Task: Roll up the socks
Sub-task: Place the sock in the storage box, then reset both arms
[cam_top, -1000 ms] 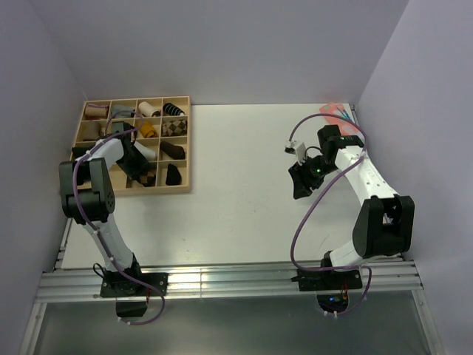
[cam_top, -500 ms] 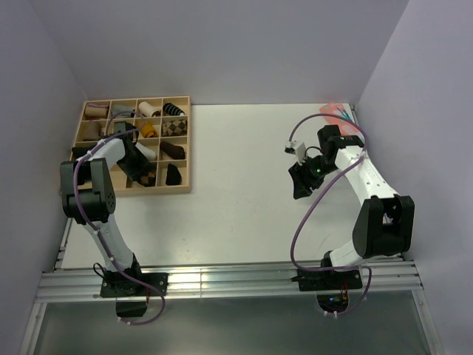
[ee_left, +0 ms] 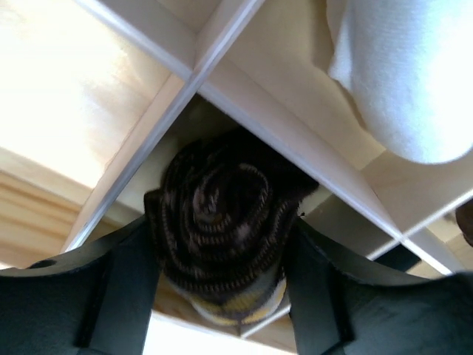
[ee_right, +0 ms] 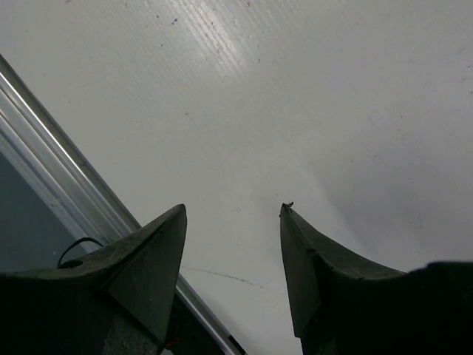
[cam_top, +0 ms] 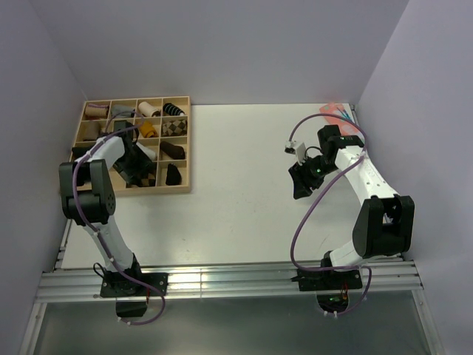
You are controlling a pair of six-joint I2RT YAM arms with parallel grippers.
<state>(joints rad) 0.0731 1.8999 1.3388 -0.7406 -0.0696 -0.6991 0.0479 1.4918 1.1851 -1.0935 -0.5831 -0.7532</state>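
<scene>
Left jaws flank rolled socks [ee_left: 222, 222] in tray [ee_left: 310, 163]; right jaws apart.

Looked down on a white counter [cam_top: 244, 170], matte, finely ridged in the right wrist view. Found a wooden tray [cam_top: 188, 148] lying on it at the far left corner, split into a grid of compartments, one side along the counter's left edge. Found a pink item [cam_top: 334, 111] flat at the far right corner, well apart from the tray. Met a metal rail [cam_top: 222, 281] along the near edge.

Whether the left claw [ee_left: 219, 255] grips the rolled sock [ee_left: 218, 207] is unclear.
</scene>
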